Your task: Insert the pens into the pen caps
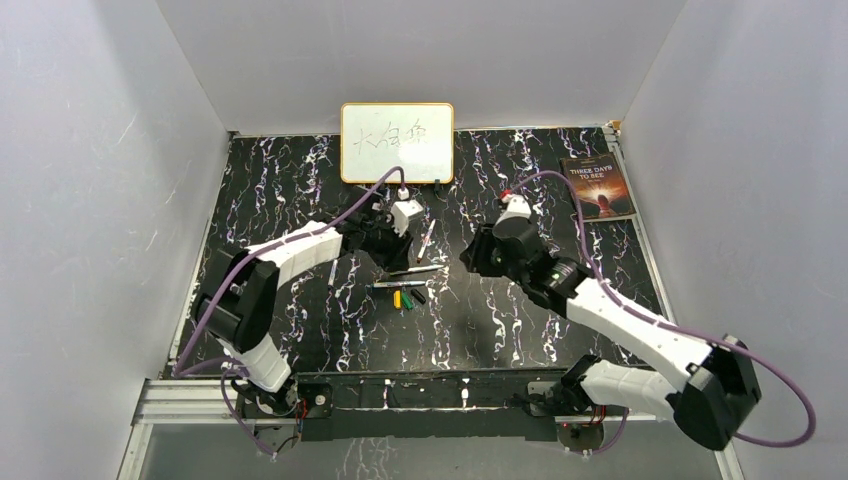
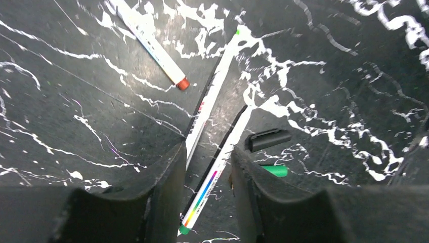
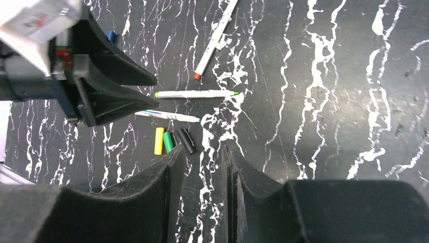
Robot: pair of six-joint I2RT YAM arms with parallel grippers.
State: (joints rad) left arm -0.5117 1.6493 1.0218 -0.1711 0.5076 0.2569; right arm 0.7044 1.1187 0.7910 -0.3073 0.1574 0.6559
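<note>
Left jaws straddle a pen [image 2: 216,169], apparently without touching; blue cap [image 3: 111,36] half-hidden.

White shells and black joints cover the left arm [image 1: 290,250] and right arm [image 1: 625,320]; a purple cable [image 1: 547,173] trails each. The left tool [image 2: 207,149] and right tool [image 3: 202,148] have matte black, wedge-shaped fingers.

Far edge, centre: a small white whiteboard in a pale frame [image 1: 397,142], dark scribbles across it. Far right corner: a dark paperback book [image 1: 598,187] lies flat on the black, white-veined tabletop [image 1: 290,185].
</note>
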